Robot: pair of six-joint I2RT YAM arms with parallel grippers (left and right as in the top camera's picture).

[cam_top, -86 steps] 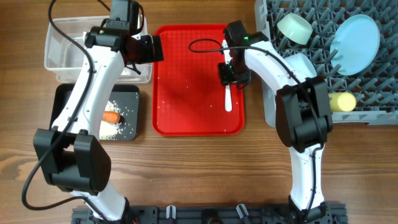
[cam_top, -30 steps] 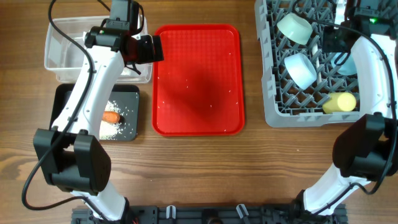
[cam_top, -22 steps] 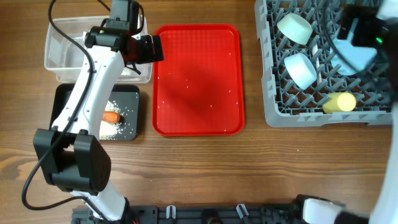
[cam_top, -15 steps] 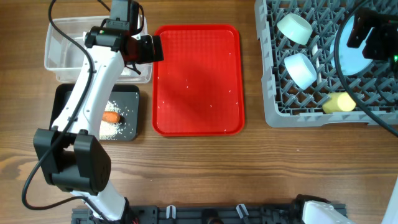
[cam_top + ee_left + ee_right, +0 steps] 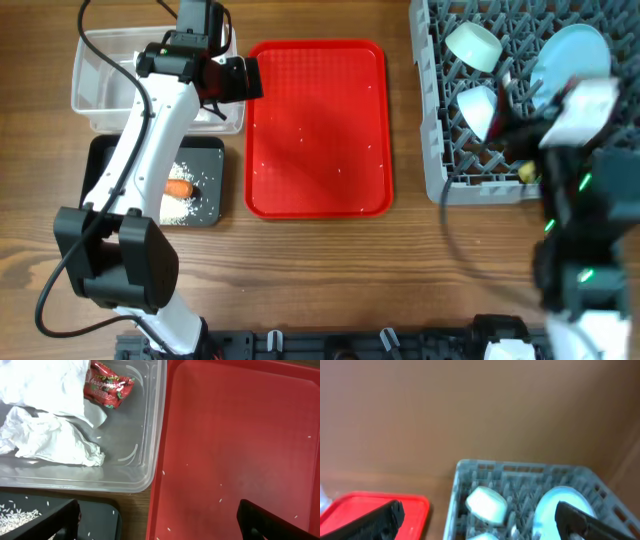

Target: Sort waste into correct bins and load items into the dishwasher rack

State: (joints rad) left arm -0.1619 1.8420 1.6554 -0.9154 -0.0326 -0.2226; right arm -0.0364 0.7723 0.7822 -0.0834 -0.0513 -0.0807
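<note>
The grey dishwasher rack (image 5: pixel 436 150) stands at the right and holds a pale green bowl (image 5: pixel 474 45), a light-blue bowl (image 5: pixel 476 106) and a light-blue plate (image 5: pixel 570 52). A yellow cup (image 5: pixel 524 172) peeks out beside my blurred, raised right arm (image 5: pixel 580 110). My right gripper (image 5: pixel 477 522) is open and empty, high above the rack (image 5: pixel 470 467). My left gripper (image 5: pixel 157 522) is open and empty over the gap between the clear tub (image 5: pixel 145 435) and the red tray (image 5: pixel 240 435). The tub holds a white napkin (image 5: pixel 45 425) and a red wrapper (image 5: pixel 107 387).
The black tray (image 5: pixel 205 150) at the front left holds an orange carrot (image 5: pixel 178 186) and white rice (image 5: pixel 188 207). A few rice grains lie on the red tray (image 5: pixel 318 130). Bare wood table (image 5: pixel 320 280) runs along the front.
My right arm has moved from the red tray to high over the rack, blurred, with its jaws opened wide. The spoon is gone from the red tray. The left arm has not moved.
</note>
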